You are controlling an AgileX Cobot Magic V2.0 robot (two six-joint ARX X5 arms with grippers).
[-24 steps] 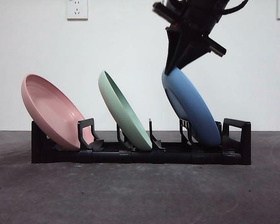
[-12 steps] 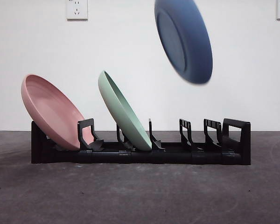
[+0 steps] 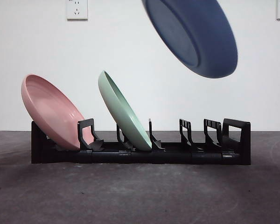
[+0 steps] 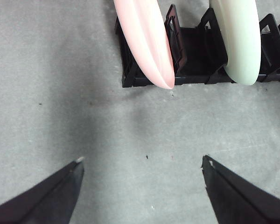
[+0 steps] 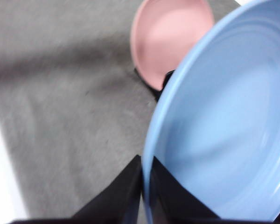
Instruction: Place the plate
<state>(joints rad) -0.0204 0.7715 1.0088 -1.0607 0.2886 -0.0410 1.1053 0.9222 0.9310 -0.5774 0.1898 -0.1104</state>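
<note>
Table surface [image 3: 140, 191]: matt dark grey, fine-grained and lightly speckled; it fills the foreground of the front view.
Left gripper [image 4: 142, 170]: jaws spread wide apart, nothing between them; it hangs over bare table a little short of the pink-plate end of the rack. Judged to be waiting.
Rack [image 3: 140, 151]: black moulded plastic, long and low, with upright slotted dividers and a loop handle at each end.
Pink plate [image 3: 53, 112]: smooth matt plastic, shallow round dish with faint concentric rings; seated in an end slot, leaning.
Green plate [image 3: 123, 112]: pale green, same dish form; seated further along, past an empty slot, leaning the same way.
Free slots [image 3: 200, 135]: the dividers beyond the green plate hold nothing.
Blue plate [image 3: 196, 32]: smooth, round, rimmed; held tilted in the air, well above the rack and over its empty end, touching nothing below.
Right gripper [image 5: 144, 186]: jaws clamped together on the blue plate's rim, one either side, as the right wrist view shows; not visible in the front view.
Progress: plate lifted out of its slot. Judged remaining: carry it away from the rack.
Wall [image 3: 140, 56]: plain white, two sockets high up.
</note>
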